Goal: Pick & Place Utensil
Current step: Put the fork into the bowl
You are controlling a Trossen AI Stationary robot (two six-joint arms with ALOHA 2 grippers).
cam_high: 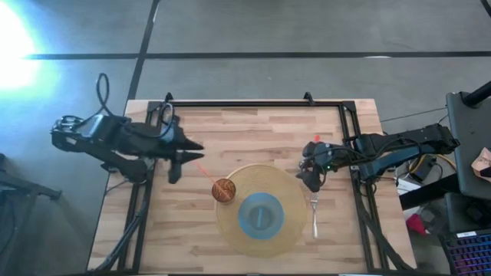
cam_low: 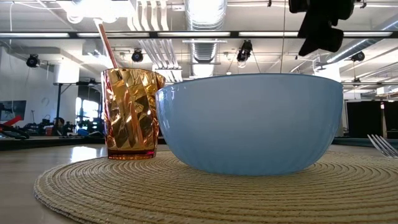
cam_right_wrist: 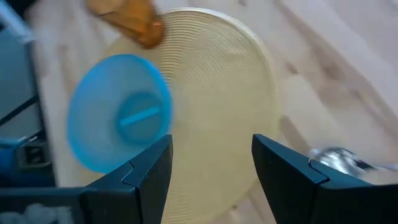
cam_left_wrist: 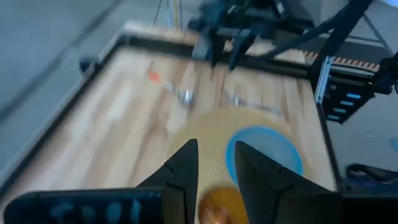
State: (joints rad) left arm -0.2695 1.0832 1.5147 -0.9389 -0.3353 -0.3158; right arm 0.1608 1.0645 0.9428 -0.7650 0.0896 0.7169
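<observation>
A silver fork lies flat on the wood just right of the round woven placemat; its tines show in the low view. On the mat stand a blue bowl and an amber cup with a thin red straw leaning out of it. My left gripper hangs open above the table left of the cup, nothing between its fingers. My right gripper is open above the mat's right edge, beyond the fork's far end, and holds nothing.
A blurred silvery utensil end lies on the wood close to my right gripper, and a small orange piece lies farther back. A black frame borders the table's far and side edges. Bare wood lies at the near left.
</observation>
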